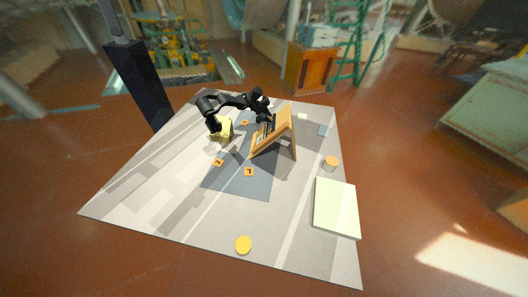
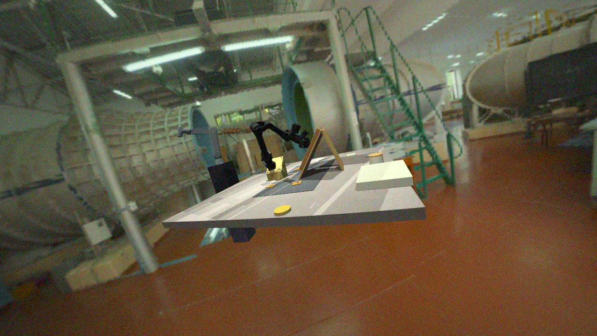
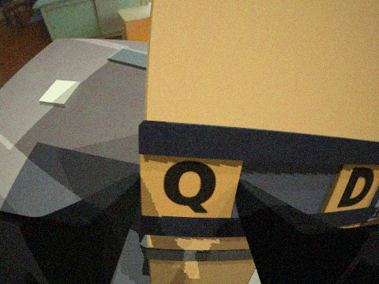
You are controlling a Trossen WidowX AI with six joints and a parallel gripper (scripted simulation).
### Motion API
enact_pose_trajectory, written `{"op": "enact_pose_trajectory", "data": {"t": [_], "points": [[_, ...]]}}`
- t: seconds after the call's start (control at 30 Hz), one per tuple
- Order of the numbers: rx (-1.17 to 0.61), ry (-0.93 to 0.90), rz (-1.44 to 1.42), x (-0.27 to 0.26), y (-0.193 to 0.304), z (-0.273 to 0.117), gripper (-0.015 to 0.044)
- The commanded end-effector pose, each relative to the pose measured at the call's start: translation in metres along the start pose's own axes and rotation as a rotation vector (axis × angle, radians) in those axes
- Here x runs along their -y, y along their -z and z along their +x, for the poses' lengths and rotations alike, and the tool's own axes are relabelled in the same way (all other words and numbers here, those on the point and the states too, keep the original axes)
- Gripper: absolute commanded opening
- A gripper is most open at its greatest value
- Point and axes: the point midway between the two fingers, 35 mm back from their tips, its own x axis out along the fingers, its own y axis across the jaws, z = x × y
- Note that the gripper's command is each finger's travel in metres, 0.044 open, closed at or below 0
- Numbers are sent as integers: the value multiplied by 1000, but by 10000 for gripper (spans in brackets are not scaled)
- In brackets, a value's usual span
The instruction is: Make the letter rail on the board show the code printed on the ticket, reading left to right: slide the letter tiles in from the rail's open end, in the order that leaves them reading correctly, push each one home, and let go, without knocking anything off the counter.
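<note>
My gripper (image 3: 189, 184) (image 1: 271, 119) is shut on the Q tile (image 3: 158, 197), which sits upright between the dark rail's upper and lower strips (image 3: 189, 141) at its open left end in the wrist view. The D tile (image 3: 353, 188) stands in the rail farther right, with a gap between them. The rail is on the leaning wooden board (image 1: 283, 117) (image 2: 310, 155). The ticket (image 1: 260, 138) is low on the board; its print is too small to read. A P tile (image 1: 244, 122) lies behind the arm's base, and two more tiles (image 1: 218, 162) (image 1: 248, 171) lie in front of the board.
The arm's yellow base block (image 1: 225, 129) stands left of the board. A round tin (image 1: 329, 164), a thick pale slab (image 1: 335, 206) and a yellow disc (image 1: 242, 245) are on the counter. A small pale block (image 1: 302, 116) (image 3: 59, 92) and a bluish plate (image 1: 323, 130) lie behind the board.
</note>
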Motion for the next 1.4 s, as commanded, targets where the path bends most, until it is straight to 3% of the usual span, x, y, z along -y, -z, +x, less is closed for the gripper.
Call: {"op": "enact_pose_trajectory", "data": {"t": [0.0, 1.37], "points": [[3, -5, -3, 2, 0, -1, 0], [3, -5, -4, 26, 0, -1, 0]]}}
